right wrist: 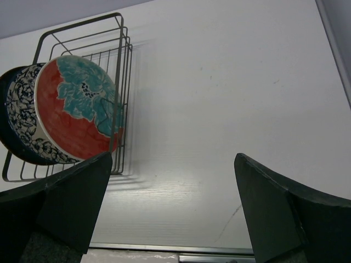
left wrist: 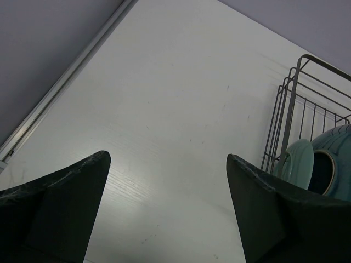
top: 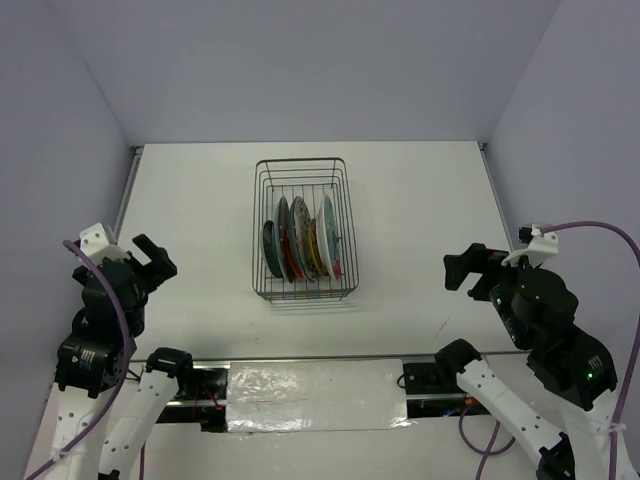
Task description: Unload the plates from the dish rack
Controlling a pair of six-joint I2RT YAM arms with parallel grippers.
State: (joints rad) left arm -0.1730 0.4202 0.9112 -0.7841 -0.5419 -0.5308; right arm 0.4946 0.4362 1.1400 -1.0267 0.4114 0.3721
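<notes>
The plates (top: 300, 250) stand on edge, packed side by side in the near half of the dish rack (top: 301, 178), which sits at the centre of the top view on the white table (top: 190, 220). They look like glazed ceramic: stiff, fairly heavy for a two-finger claw, slick, and likely to chip if knocked against the wire or each other. The best hold is probably the upper rim of an outermost plate, pinched across its thickness and lifted straight up until it clears the rack's top wire. In the right wrist view the red-orange plate (right wrist: 77, 107) with a teal flower faces the camera at upper left, with a white dark-patterned plate (right wrist: 24, 109) just behind it. In the left wrist view a pale teal plate (left wrist: 299, 161) shows at the right edge behind the rack's wire. The left gripper (top: 140, 262) at lower left and the right gripper (top: 468, 272) at lower right both hang well apart from the rack, jaws spread wide and holding nothing. Open tabletop lies on either side of the rack for setting plates down. The walls (top: 300, 70) close in along the left, right and upper edges, and the gaps between plates look tight for a finger.
</notes>
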